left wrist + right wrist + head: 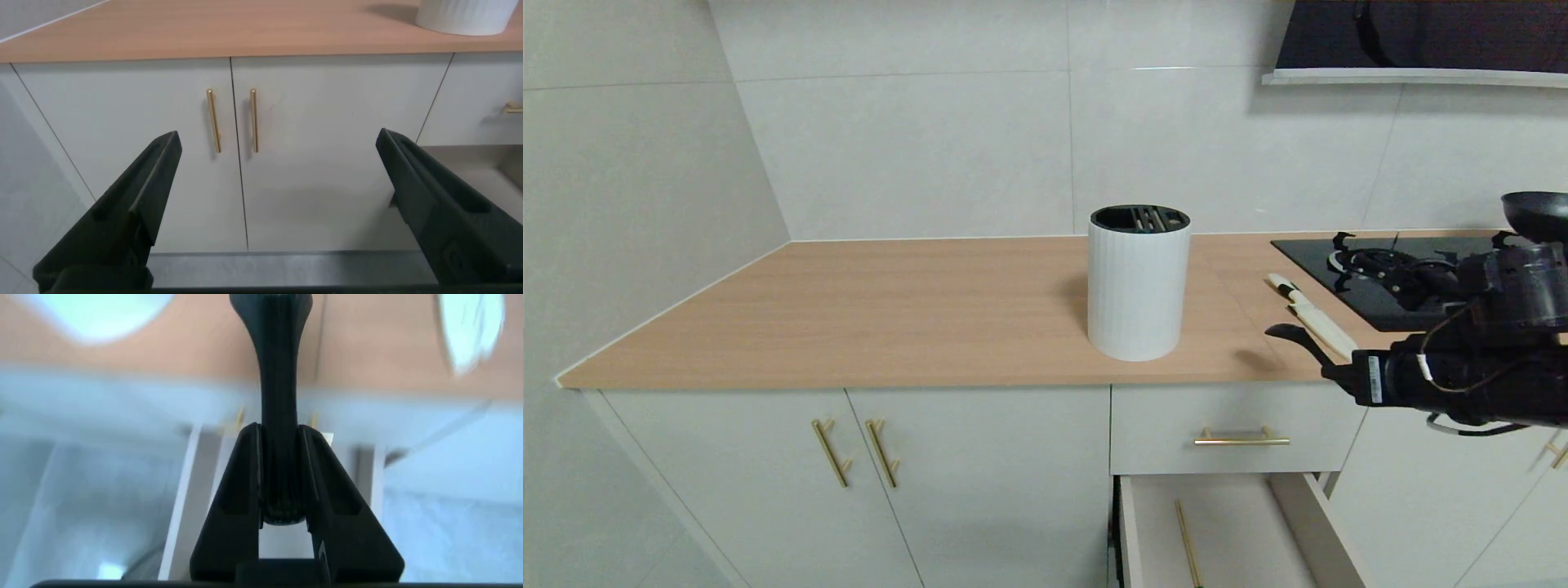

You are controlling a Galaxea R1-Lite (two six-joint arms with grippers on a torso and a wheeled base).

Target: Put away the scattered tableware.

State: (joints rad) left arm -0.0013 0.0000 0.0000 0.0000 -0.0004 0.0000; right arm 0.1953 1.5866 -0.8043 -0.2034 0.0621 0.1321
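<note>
Right gripper (pixel 1339 374), lower right of the head view, is seen clamped on a black utensil (pixel 1289 334), its tip over the counter edge near the knife (pixel 1313 317). The holder (pixel 1138 282) stands mid-frame. Left gripper (pixel 278 143) jaws are wide, nothing held. Risks judged: knife knocked off by a low swing; holder tipped if its narrow slots are missed.

Knife (pixel 1311 317) between holder (pixel 1138 282) and hob (pixel 1380 278), on counter (pixel 890 310)
</note>
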